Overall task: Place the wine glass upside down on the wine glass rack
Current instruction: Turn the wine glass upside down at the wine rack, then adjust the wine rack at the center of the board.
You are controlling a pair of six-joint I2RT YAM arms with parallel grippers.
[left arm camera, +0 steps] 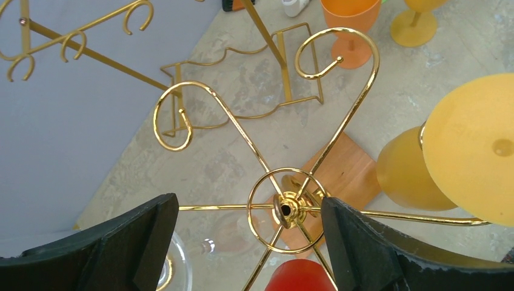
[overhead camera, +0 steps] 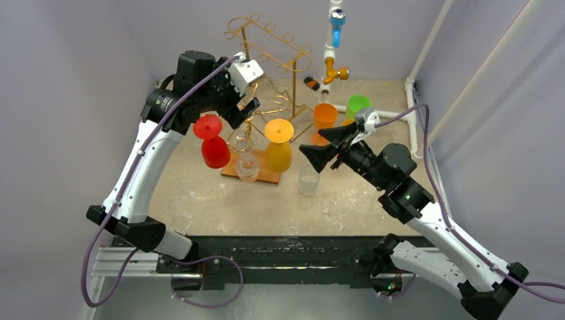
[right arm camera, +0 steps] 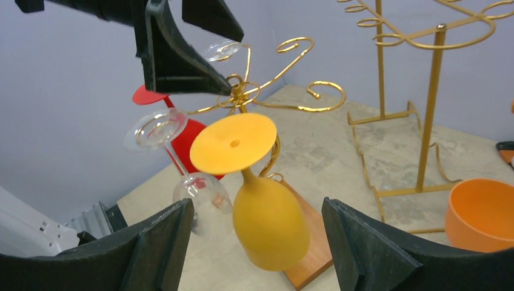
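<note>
Wine glass (right arm camera: 203, 194) hangs on rack (left arm camera: 285, 209), foot up, stem tilted; left pincer (left arm camera: 248, 203), right pincer (right arm camera: 257, 203) spread wide.

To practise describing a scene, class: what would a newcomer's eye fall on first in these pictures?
The red glass and the yellow glass stand out, hanging upside down on the gold rack at the middle of the table, with a clear glass hanging between them on the near side. The left gripper hovers open right above the rack's hub. The right gripper, also open, faces the yellow glass from the right.
</note>
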